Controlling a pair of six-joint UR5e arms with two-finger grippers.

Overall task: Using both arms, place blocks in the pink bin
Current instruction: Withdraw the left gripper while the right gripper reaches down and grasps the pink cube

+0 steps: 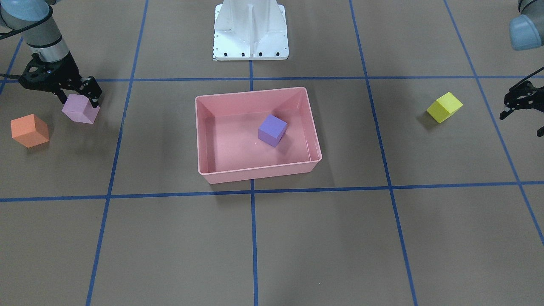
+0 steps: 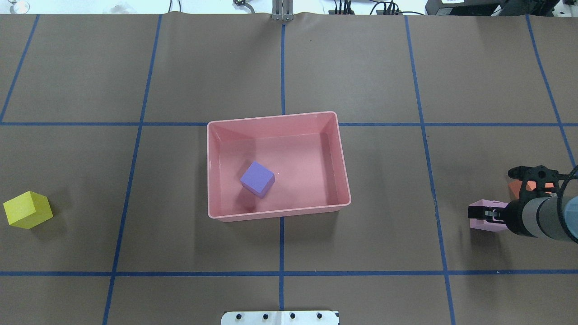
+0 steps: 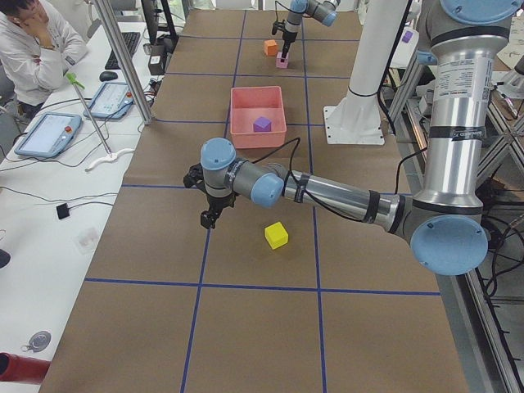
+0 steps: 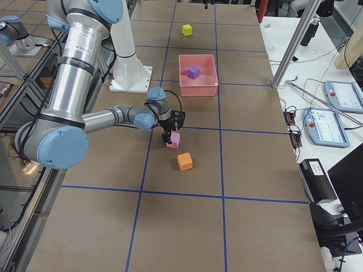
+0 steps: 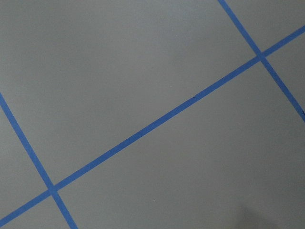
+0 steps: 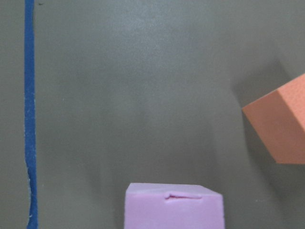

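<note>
The pink bin (image 1: 259,172) sits mid-table with the purple block (image 1: 272,130) inside it, also seen in the overhead view (image 2: 257,179). My right gripper (image 1: 79,102) is open around the light pink block (image 1: 80,111), at or just above the table. That block fills the bottom of the right wrist view (image 6: 174,210). The orange block (image 1: 29,130) lies just beside it on the table. The yellow block (image 1: 444,107) lies alone on my left side. My left gripper (image 1: 523,123) hovers open and empty beyond the yellow block, partly cut off by the view's edge.
The white pedestal base (image 1: 250,29) stands behind the bin. Blue tape lines (image 1: 253,191) grid the brown table. In the exterior left view, an operator (image 3: 33,41) and tablets are at a side desk along the table's far edge.
</note>
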